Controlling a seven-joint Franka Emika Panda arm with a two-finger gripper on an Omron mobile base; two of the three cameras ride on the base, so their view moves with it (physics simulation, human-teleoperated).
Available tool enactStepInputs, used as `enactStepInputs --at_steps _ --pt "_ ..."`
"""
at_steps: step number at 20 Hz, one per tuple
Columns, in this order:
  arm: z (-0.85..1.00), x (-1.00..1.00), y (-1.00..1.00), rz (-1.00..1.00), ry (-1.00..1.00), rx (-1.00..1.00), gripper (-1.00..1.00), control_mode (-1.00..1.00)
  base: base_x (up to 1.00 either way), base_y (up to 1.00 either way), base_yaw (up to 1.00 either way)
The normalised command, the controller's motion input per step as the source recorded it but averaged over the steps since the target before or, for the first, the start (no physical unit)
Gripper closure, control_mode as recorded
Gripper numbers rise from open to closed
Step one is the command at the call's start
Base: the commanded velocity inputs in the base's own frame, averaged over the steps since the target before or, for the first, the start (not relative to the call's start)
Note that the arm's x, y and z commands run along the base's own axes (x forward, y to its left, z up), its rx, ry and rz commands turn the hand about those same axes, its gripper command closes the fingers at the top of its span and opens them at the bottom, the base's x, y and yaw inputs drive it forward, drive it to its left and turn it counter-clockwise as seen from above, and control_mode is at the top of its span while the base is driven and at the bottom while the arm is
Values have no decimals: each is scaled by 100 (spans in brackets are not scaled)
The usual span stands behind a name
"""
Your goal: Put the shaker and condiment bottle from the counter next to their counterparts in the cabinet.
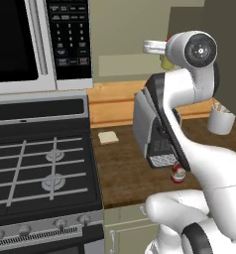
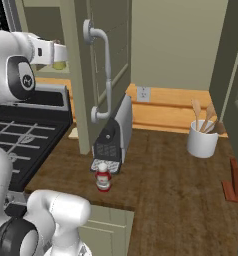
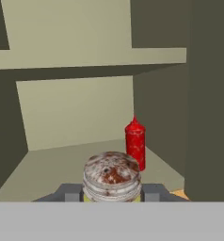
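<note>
Yellow with a pale, rust-flecked top, the shaker (image 3: pixel 112 178) sits pinched between the two dark fingertips of the tool (image 3: pixel 112 193), which is raised at the mouth of the cabinet (image 3: pixel 76 113). In the hand view the shaker is at the front edge of the lower shelf (image 3: pixel 52 164), and the tall red squeeze bottle (image 3: pixel 135 143) stands upright further in, near the right-hand inner wall, apart from the shaker. A second shelf crosses above. In the right base view the tool's end reaches past the edge of the open cabinet door (image 2: pixel 98 65), with a yellow patch of the shaker (image 2: pixel 59 64) showing beneath it. On the wooden tabletop (image 2: pixel 166 185) below, the condiment bottle (image 2: pixel 103 176) stands upright just in front of the grey coffee machine (image 2: pixel 115 132), untouched. A white utensil holder (image 2: pixel 202 140) stands well apart to the right.
</note>
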Motion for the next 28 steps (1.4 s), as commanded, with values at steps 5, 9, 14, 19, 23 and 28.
enactStepInputs --at_steps 5,9,14,19,23,28 --pt "0 44 0 0 -6 0 100 -100 0 0 0" --pt "0 30 0 0 -1 0 100 -100 0 0 0" --pt "-7 39 7 0 0 0 100 -100 0 0 0" --pt "-15 38 9 0 0 0 100 -100 0 0 0" --pt "-17 41 11 0 0 0 100 -100 0 0 0" --pt "-7 48 10 0 0 0 100 -100 0 0 0"
